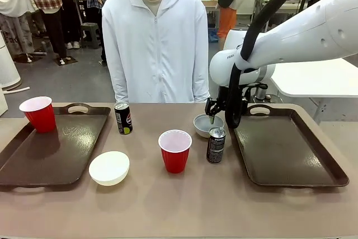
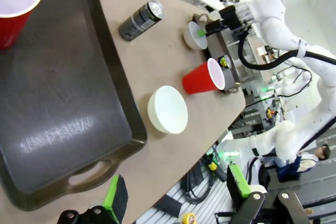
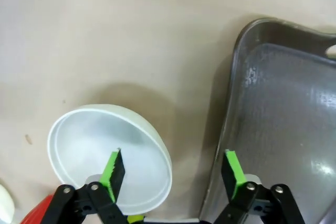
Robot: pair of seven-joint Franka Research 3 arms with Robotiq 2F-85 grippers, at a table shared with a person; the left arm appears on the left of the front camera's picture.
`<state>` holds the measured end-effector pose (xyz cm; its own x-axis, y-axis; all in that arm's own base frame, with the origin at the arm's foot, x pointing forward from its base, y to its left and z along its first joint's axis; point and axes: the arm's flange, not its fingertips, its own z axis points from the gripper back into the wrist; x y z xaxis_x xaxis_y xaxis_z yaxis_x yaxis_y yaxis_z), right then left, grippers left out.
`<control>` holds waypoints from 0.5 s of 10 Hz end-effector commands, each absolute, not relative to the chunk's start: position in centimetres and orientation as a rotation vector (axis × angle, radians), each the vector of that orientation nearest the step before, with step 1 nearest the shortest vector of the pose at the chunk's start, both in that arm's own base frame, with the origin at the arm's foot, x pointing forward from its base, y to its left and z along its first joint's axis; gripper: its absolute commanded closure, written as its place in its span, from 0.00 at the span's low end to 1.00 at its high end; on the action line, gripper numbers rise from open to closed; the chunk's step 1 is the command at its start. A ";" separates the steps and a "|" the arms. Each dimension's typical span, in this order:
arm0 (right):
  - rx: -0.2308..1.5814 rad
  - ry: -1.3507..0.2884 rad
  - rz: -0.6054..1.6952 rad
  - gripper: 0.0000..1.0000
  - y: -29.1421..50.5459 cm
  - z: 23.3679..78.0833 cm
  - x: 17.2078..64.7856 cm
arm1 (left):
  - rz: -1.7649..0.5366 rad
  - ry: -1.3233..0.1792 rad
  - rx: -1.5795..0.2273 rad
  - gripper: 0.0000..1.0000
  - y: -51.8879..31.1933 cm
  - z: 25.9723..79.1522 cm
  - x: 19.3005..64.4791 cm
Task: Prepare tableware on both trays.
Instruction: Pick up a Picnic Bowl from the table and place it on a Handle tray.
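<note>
My right gripper is open and straddles the right rim of a whitish bowl: one finger is inside the bowl, the other over the table beside the right tray. In the front view that gripper hangs over the bowl, just left of the right tray. A black can and a red cup stand in front of it. The left tray holds a red cup. Beside it are another can and a second bowl. My left gripper is open and holds nothing.
A person in a white hoodie stands at the far edge of the table, hands out of sight. The left wrist view looks down on the left tray and the bowl from off the table's near edge.
</note>
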<state>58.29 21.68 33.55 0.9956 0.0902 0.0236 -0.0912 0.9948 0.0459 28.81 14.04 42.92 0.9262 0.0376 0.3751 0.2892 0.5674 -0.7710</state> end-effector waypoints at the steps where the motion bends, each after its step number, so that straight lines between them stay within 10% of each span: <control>1: 0.037 -0.021 0.120 0.58 22.2 33.9 59.3 | -0.166 -0.375 -0.968 0.00 14.1 42.9 28.7; 2: 0.035 -0.025 0.120 0.96 22.3 34.2 59.3 | -0.166 -0.375 -0.968 0.00 14.1 42.9 28.7; 5: 0.023 -0.026 0.109 1.00 22.2 34.1 59.2 | -0.166 -0.375 -0.968 0.00 14.1 42.9 28.7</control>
<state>58.80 22.26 34.14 0.9940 0.1050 0.0305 -0.1063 0.9934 0.0431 28.81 14.04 42.92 0.9262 0.0376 0.3751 0.2892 0.5674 -0.7710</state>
